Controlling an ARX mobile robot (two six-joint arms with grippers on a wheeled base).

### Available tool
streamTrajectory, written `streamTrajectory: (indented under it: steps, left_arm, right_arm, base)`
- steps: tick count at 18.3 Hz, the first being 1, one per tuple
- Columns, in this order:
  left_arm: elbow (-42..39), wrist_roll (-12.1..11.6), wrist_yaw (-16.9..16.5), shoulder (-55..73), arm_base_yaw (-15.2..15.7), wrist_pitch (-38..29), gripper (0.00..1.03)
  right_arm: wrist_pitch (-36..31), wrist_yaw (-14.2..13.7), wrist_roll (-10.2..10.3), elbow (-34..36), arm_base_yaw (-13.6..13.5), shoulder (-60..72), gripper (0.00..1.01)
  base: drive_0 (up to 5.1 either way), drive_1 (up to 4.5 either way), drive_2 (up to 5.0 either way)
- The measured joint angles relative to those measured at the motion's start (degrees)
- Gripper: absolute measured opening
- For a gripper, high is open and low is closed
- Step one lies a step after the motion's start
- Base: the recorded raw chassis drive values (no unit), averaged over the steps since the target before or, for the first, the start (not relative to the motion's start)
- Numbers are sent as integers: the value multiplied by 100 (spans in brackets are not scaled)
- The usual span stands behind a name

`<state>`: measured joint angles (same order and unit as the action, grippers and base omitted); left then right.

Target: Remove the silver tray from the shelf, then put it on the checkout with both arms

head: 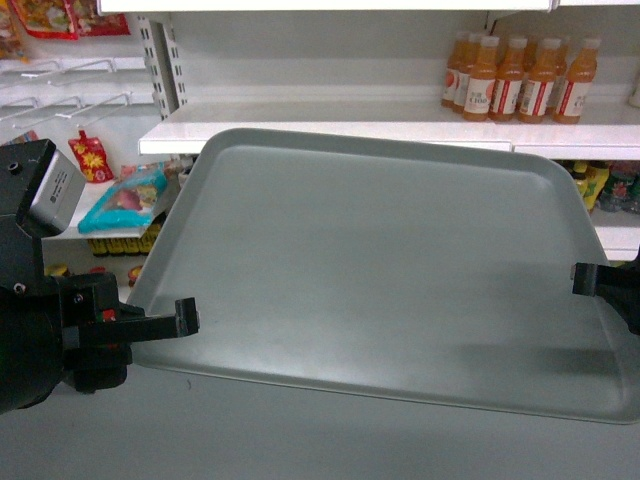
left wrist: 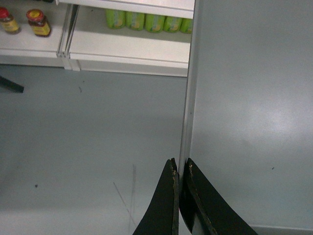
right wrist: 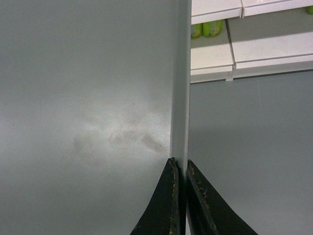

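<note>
Holding the silver tray [head: 380, 270] up in the air, out in front of the shelf [head: 330, 128], with one black gripper on each short side. Left gripper [head: 185, 318] pinched tight on the left rim, its two thin fingers [left wrist: 168, 205] pressed close with the rim [left wrist: 186, 127] squeezed between them, seen clearly from the left wrist. Right gripper [head: 583, 280] pinched the same way on the right rim, fingers [right wrist: 168, 205] shut on the thin edge [right wrist: 180, 98] in the right wrist view. Tray flat side up, a little tilted, far edge near the shelf's front lip but whether touching it cannot be told. Grey floor [left wrist: 88, 137] showing under the tray in both wrist views. Orange juice bottles [head: 520, 78] standing in a row on the shelf behind, up on the right. Green bottles [left wrist: 146, 20] on a low shelf, and two small jars [left wrist: 24, 20] with red lids off to the left. Blue and red snack bags [head: 125, 195] lying on a lower board at the left. Grey-silver box [head: 50, 190] sitting on the left arm.
</note>
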<state>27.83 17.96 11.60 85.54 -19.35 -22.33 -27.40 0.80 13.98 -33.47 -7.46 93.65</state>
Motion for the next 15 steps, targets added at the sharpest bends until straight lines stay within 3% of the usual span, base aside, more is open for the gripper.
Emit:
streamTrajectory:
  steps: [15]
  left_arm:
    - [2, 0, -2, 0, 0, 11, 3]
  right_arm:
    - [22, 0, 0, 2, 0, 0, 3]
  base:
    - [9, -424, 443]
